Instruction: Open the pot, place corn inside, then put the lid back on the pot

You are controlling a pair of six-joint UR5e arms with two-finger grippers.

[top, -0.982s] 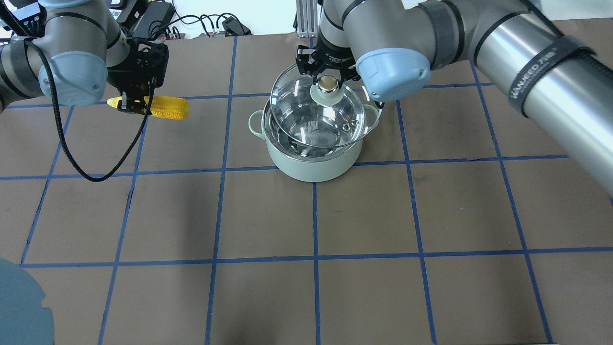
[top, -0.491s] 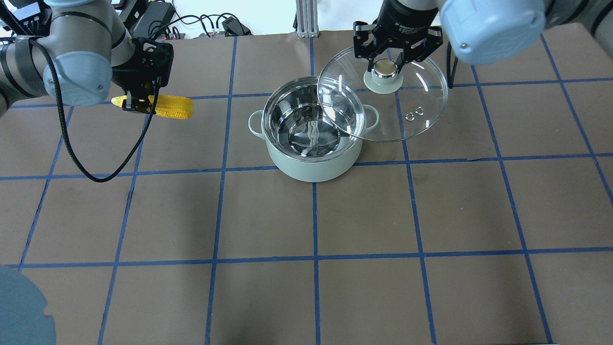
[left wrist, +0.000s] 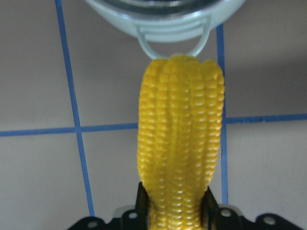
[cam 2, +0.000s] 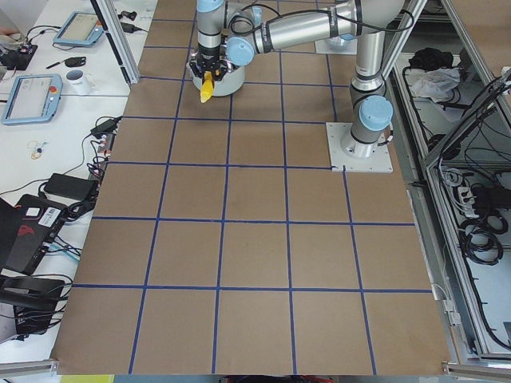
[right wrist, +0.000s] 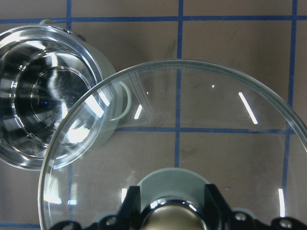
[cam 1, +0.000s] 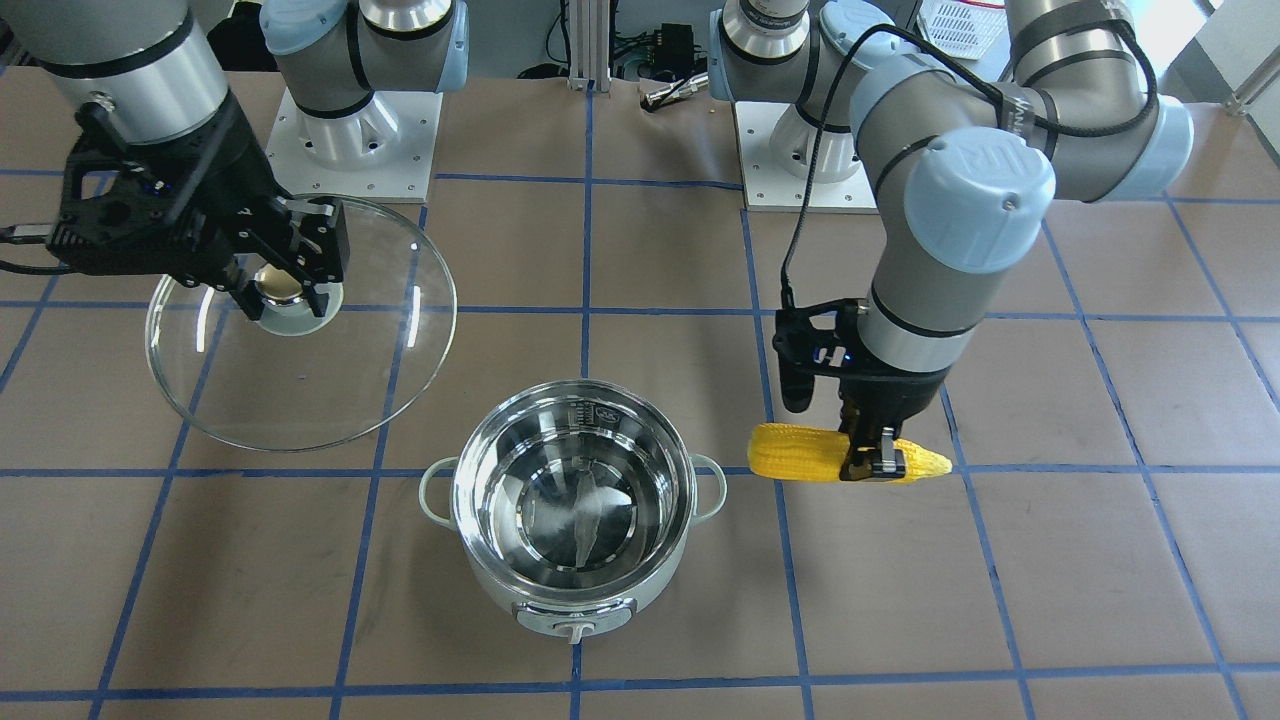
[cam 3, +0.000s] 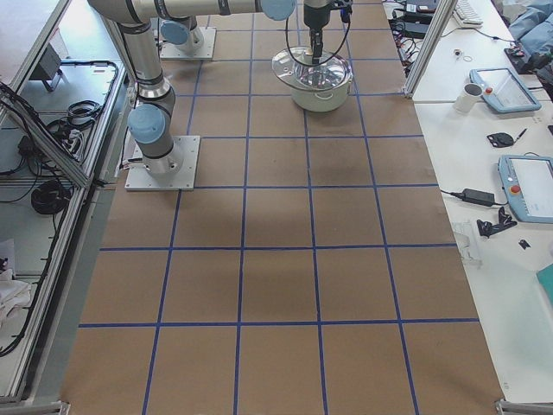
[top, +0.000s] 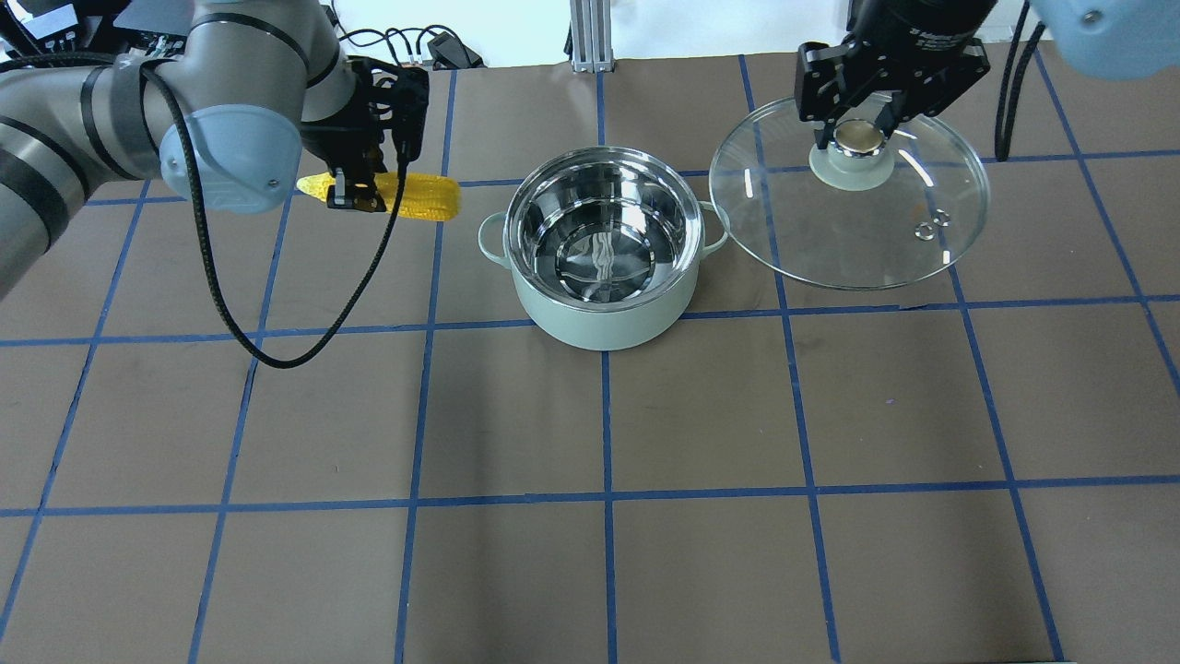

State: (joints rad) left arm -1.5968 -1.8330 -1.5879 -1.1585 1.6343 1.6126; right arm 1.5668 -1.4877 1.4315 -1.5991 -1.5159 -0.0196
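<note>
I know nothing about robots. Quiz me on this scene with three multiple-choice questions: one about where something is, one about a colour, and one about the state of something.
1. Where is the lid?
A) sitting on the pot
B) inside the pot
C) held off to one side of the pot

2. What colour is the pot's outer wall?
A) pale green
B) red
C) black

3. What is the left claw doing?
A) open and empty
B) shut on the corn
C) shut on a pot handle

Answers:
1 C: the right claw grips the lid's knob, and the pot's steel inside is fully uncovered.
2 A: the wall below the shiny rim is mint green.
3 B: the left claw's fingers pinch the yellow ear near its tapered end, beside the pot.
</note>
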